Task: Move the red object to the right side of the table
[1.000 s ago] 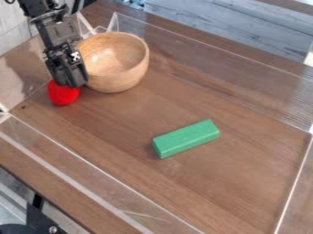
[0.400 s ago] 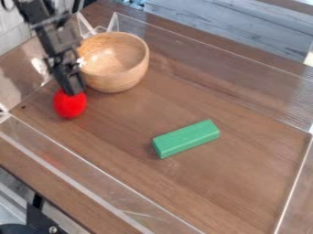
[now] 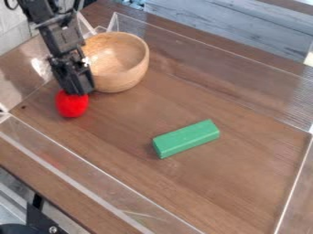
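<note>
Landmark: wooden bowl [image 3: 112, 62], at the far left of the table [image 3: 232, 101].

Red object [image 3: 73, 104]: on the tabletop just beside the bowl, at its near-left flank. Small, rounded, strawberry-like. No green top discernible at this resolution.

Gripper [image 3: 75, 87]: directly above the red object, pointed steeply down, tips at or near its upper surface. Contact or clearance not resolvable. Jaw spacing likewise not resolvable behind the dark finger housing. Held or merely hovered over: cannot tell. Object appears seated on the wood, not lifted.

Green block [image 3: 186, 138]: well apart from the bowl, toward the near right. Not part of the task, but lying along the likely path rightward.

Handling estimate, red object:
- Probably light; small toy, likely plastic or foam.
- Probably smooth and curved, so prone to rolling or squirting out under an off-centre pinch.
- Not evidently fragile.

Recommended hold: across the widest part of the body, jaws centred, from above. Avoid the tapered end. Keep clear of the bowl wall on closing.

Task status: red object on the left side; transfer to the right not yet done.
</note>
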Robot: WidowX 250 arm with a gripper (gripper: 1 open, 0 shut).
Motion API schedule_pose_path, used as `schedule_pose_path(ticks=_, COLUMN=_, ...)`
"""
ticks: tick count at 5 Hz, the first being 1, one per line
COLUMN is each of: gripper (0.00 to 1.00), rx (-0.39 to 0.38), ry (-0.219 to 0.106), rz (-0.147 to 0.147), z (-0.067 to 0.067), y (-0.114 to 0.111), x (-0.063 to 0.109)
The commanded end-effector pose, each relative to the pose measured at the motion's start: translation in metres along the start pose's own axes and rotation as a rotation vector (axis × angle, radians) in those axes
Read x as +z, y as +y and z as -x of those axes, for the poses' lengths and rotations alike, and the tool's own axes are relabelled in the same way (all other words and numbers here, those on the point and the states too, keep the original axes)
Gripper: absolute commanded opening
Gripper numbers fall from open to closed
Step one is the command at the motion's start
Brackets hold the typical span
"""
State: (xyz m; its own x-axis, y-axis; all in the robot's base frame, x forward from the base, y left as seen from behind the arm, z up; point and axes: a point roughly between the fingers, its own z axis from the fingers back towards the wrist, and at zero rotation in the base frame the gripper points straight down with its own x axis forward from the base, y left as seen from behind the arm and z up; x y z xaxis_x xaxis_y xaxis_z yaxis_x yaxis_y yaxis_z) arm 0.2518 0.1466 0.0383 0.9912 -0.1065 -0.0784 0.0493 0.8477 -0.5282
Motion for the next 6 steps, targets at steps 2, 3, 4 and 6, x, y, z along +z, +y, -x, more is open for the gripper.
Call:
schedule_pose_path(ticks=2, gripper=0.0, rx=0.044, ry=-0.028, rz=-0.038, z=-0.002, y=-0.045, x=0.022)
schedule_pose_path(ticks=3, gripper=0.0, rx=0.052, ry=-0.036, rz=-0.063, z=-0.008, y=-0.077, x=0.034)
schedule_pose_path(ticks=4, gripper=0.0, rx=0.046, ry=-0.035, rz=-0.102, z=-0.011, y=-0.106, x=0.046)
schedule_pose_path(ticks=6, gripper=1.0, rx=0.083, ry=-0.035, rz=-0.158, z=0.015, y=-0.095, x=0.05)
